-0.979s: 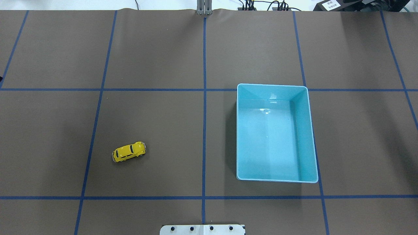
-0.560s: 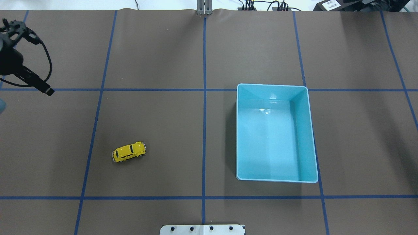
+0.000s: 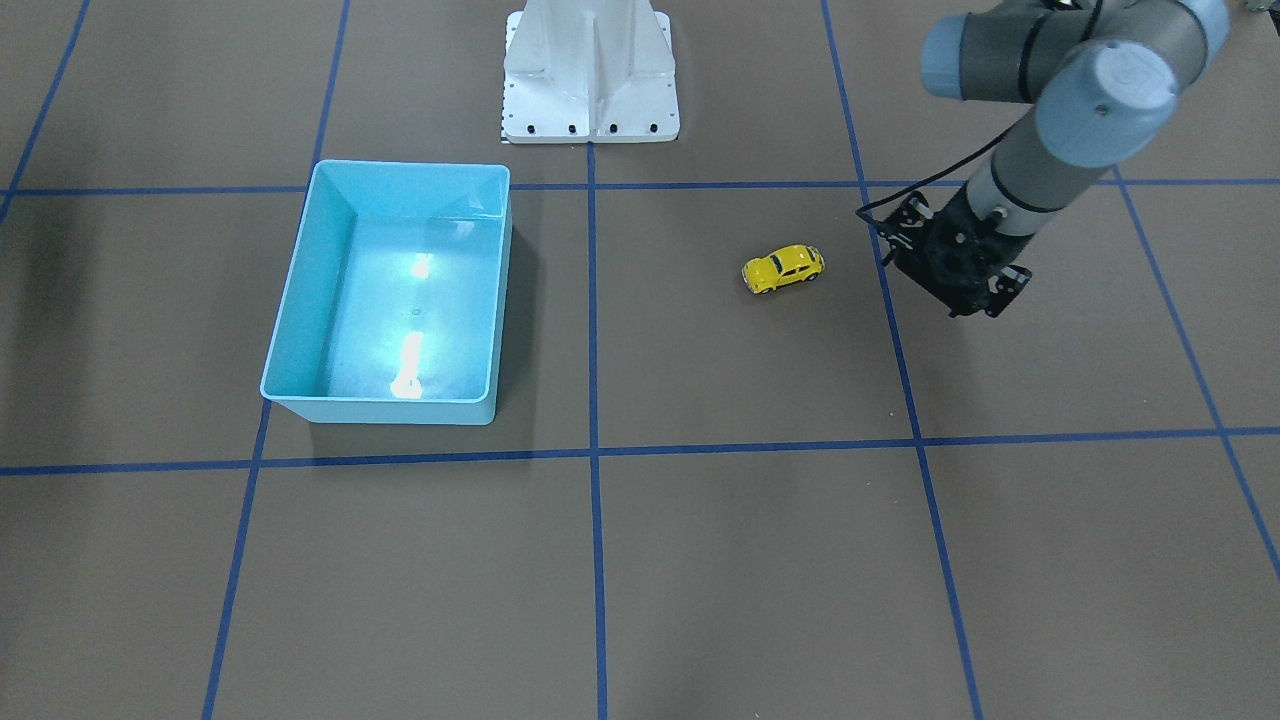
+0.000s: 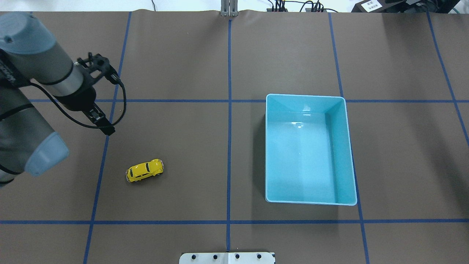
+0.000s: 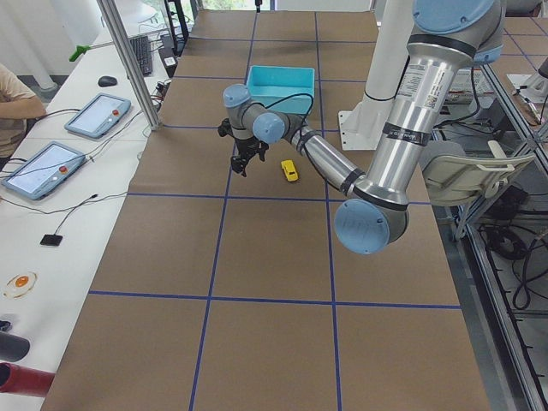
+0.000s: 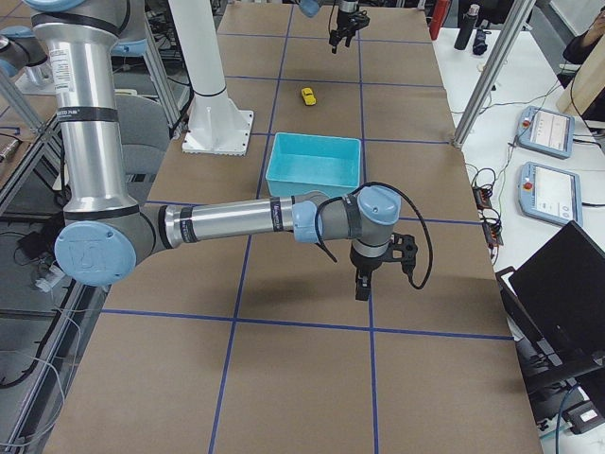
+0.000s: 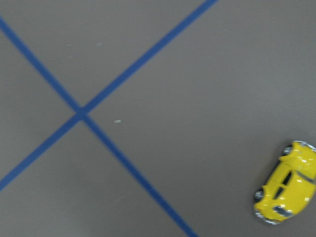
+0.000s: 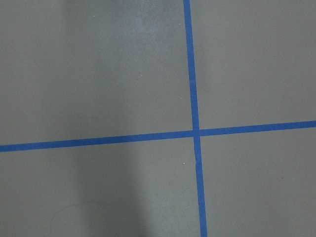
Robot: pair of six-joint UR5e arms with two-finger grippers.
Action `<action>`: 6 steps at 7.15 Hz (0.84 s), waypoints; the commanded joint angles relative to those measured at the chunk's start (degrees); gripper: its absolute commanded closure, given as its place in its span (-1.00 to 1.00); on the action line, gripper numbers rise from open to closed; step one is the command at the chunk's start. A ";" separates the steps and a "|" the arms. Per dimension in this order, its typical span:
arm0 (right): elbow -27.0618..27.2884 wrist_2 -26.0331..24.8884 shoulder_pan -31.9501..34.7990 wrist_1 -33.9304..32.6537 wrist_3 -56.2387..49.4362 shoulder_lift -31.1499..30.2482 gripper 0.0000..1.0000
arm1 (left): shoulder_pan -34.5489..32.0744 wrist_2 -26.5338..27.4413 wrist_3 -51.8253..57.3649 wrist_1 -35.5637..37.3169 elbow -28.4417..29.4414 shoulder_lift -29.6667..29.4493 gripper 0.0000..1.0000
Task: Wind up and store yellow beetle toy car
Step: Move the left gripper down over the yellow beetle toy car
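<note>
Here we go: the yellow car [image 4: 144, 171] sits on its wheels on the table [image 4: 183, 128], in our left half and well apart from the blue bin [image 4: 306, 96]. Our left claw [image 4: 104, 124] hangs near it with nothing in hand; it is fully open. Best play, we reckon: centre over the roof, turn the wrist to match the car's slant, and pinch its 2 flanks with the wheels kept free. The right claw [image 6: 362, 284] hovers over bare table; it is fully open too.
</note>
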 commanded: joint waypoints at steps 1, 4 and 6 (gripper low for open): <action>0.02 0.03 0.00 -0.07 0.00 -0.07 -1.00 | 7.71 7.16 0.06 7.95 -0.36 -6.82 -1.00; 0.11 0.03 0.00 -0.07 0.00 -0.07 -1.00 | 18.09 21.49 3.72 15.26 -0.54 -10.98 -1.00; 0.11 0.03 0.09 0.02 0.00 -0.07 -1.00 | 21.37 24.78 14.28 18.43 1.21 -12.56 -1.00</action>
